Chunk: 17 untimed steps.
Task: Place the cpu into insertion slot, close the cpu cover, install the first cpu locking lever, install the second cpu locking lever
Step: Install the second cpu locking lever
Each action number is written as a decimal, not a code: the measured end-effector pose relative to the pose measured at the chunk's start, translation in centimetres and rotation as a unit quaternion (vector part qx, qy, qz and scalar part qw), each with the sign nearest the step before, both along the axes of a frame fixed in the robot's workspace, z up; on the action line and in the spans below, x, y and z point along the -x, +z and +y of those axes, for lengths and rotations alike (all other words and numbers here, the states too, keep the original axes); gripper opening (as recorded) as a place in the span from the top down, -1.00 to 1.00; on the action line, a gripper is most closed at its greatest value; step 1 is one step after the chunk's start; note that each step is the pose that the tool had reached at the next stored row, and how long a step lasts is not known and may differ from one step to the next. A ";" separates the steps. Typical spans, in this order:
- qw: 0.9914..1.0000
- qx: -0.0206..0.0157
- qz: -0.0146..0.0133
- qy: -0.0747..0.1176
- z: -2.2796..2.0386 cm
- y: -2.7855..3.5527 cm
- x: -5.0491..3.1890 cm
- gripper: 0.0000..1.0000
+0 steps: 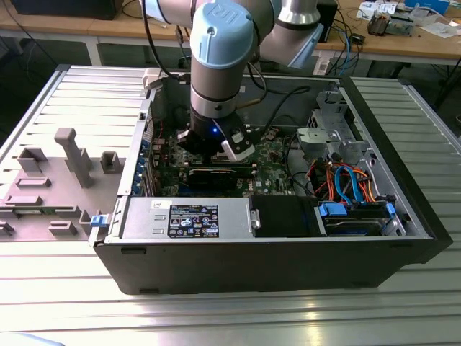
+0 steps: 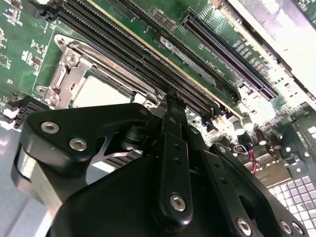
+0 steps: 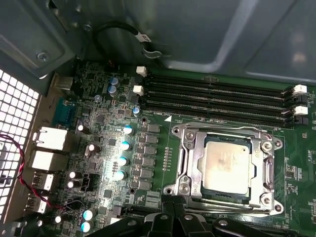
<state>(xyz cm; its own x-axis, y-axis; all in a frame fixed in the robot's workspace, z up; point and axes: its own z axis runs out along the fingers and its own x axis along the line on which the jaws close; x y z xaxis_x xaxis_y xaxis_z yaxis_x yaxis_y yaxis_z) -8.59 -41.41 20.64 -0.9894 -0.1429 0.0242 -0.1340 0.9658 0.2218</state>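
Gripper [image 2: 170, 106] linkage occupies the lower half of the second wrist view, its black fingers drawn together to a narrow tip with nothing between them; it is clenched and holds no part. Just beyond that tip lies the insertion slot [image 3: 224, 165], seen at lower right of the first wrist view and at left centre of the second wrist view. The cpu [image 3: 227, 163] is already seated in it, metal top upward and square to the socket. The cpu cover [image 3: 190, 163] lies down flat around the chip, which shows through the cut-out. Whether either locking lever is latched cannot be told. Judged from this, the work stands at the lever stage. To do it well, the tip should bear on the lever wire alone, move level along the socket edge, and stay off the chip top and the cover. Beyond the socket run the long black memory slots [image 3: 217, 98], then the green board [image 3: 103, 148] with its capacitors. In the exterior view the arm [image 1: 220, 65] reaches down at upper centre into the open computer case [image 1: 288, 252], which rests on the ribbed metal surface [image 1: 230, 317].
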 end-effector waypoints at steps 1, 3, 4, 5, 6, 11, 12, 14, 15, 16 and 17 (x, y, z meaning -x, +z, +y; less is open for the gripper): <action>1.000 -0.002 0.000 0.000 0.00 -0.09 0.01 0.79; 1.000 -0.005 0.000 0.000 0.00 -0.17 0.01 0.79; 1.000 -0.006 0.000 0.000 0.00 -0.20 0.01 0.79; 1.000 -0.007 0.000 0.000 0.00 -0.23 0.01 0.79; 1.000 -0.008 0.000 0.000 0.01 -0.25 0.01 0.79; 1.000 -0.012 0.000 0.000 0.00 -0.38 0.02 0.79; 1.000 -0.013 0.000 0.000 0.00 -0.40 0.03 0.79; 1.000 -0.014 0.000 0.000 0.00 -0.45 0.09 0.79; 1.000 -0.015 0.000 0.000 0.00 -0.47 0.11 0.79; 1.000 -0.015 0.000 0.000 0.00 -0.50 0.12 0.79; 1.000 -0.016 0.000 0.000 0.00 -0.53 0.14 0.79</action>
<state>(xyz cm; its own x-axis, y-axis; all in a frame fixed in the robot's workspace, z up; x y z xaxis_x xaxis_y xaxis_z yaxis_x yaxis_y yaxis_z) -8.73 -41.41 20.11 -0.9894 -0.1436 0.0198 -0.1340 0.9585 0.2517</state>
